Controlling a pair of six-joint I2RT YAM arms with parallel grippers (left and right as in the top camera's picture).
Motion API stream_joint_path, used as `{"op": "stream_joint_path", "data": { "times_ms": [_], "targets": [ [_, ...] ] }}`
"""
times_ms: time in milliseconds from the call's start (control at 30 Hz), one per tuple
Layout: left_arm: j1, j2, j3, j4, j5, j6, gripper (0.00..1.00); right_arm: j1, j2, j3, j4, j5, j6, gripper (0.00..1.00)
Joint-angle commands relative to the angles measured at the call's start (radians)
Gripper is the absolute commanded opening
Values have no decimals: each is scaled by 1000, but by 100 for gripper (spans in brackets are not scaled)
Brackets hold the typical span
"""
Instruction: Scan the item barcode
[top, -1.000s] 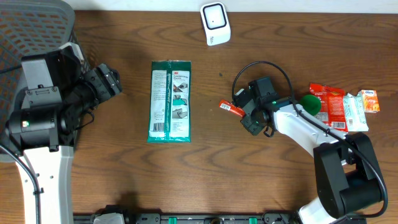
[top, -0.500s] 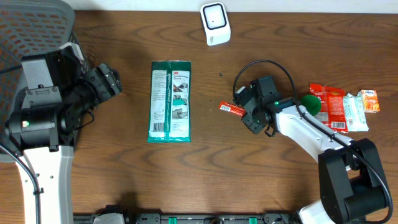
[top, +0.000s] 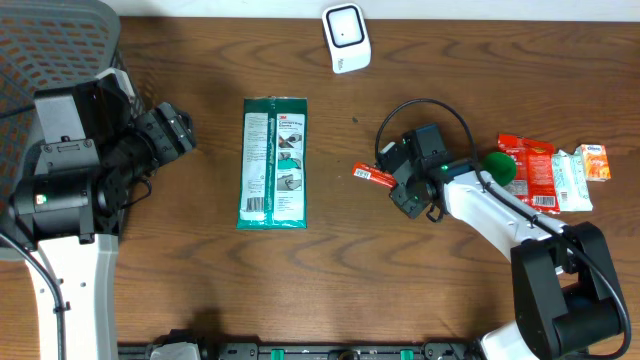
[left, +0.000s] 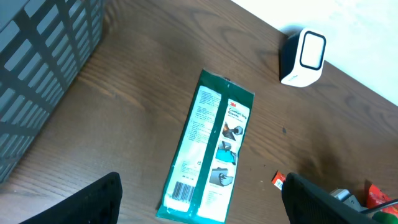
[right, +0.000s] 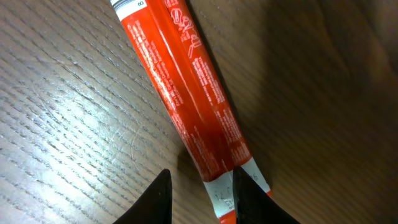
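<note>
The right claw (right: 200, 183) stands narrowly spread with one finger over the white end of the red stick packet (right: 186, 93), which lies flat on the table (right: 62, 124). One finger (right: 158, 199) is clear of the packet. Further out, a green pouch (top: 275, 163) lies mid-table and the white scanner (top: 346, 38) sits at the far edge. The left claw (left: 202, 180) hovers high up to the left of the pouch, spread wide and empty.

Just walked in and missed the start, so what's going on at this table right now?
The right gripper has one finger over one end of a red packet on the table, jaws apart, a gap showing beside one finger. The left gripper hangs open, clear of a green wipes pack. The white scanner sits near the far edge.
</note>
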Motion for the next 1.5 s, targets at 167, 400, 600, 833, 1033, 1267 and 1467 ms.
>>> {"op": "stream_joint_path", "data": {
  "times_ms": [167, 400, 600, 833, 1033, 1267, 1467],
  "targets": [
    [5, 0, 4, 0, 4, 6, 82, -6, -6, -83, 104, 1, -3, 29],
    [5, 0, 4, 0, 4, 6, 82, -5, -7, -116, 154, 1, -21, 25],
    [5, 0, 4, 0, 4, 6, 83, -6, -6, -116, 173, -5, -23, 32],
    [5, 0, 4, 0, 4, 6, 82, -8, -5, -119, 174, -6, -48, 35],
    [5, 0, 4, 0, 4, 6, 82, -8, 8, -126, 180, -6, -56, 29],
    [5, 0, 4, 0, 4, 6, 82, -8, 30, -129, 179, -29, -50, 29],
    [5, 0, 4, 0, 4, 6, 82, -8, 34, -129, 197, -6, -44, 33]
  ]
}}
